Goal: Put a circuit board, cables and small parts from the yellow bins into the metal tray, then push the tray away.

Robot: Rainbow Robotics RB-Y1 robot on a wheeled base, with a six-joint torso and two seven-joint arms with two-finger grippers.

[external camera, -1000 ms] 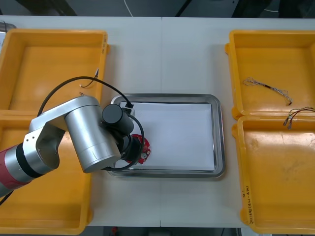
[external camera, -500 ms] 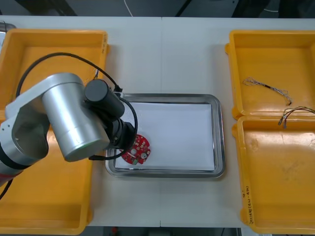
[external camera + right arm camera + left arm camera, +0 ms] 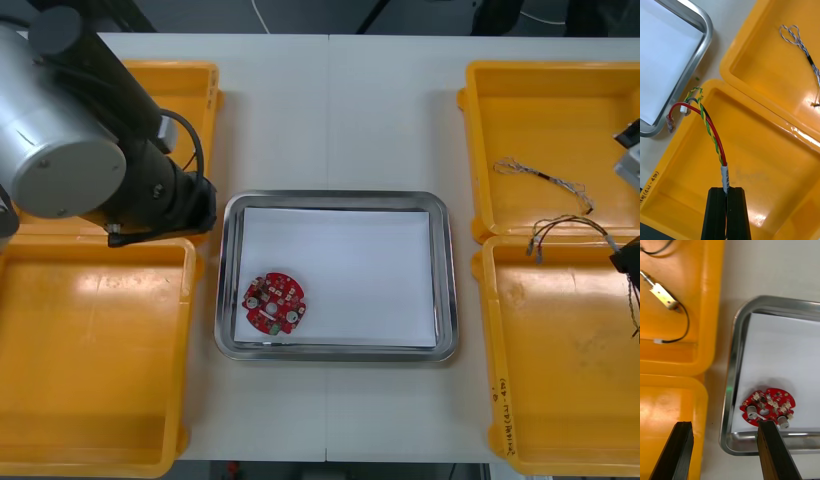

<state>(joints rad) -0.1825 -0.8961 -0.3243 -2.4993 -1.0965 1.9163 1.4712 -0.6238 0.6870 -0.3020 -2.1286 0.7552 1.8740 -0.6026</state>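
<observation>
The metal tray (image 3: 447,280) is gleaming smooth and shiny at its rim around a matt white inside, while the yellow bins (image 3: 560,350) beside it are showing glossy plastic.

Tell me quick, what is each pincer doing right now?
Left pincer: open, holding nothing.
Right pincer: shut on the red and yellow cable.

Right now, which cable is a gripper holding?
The red and yellow twisted cable, pinched in the right gripper; the blue and white cable lies loose in its yellow bin.
</observation>
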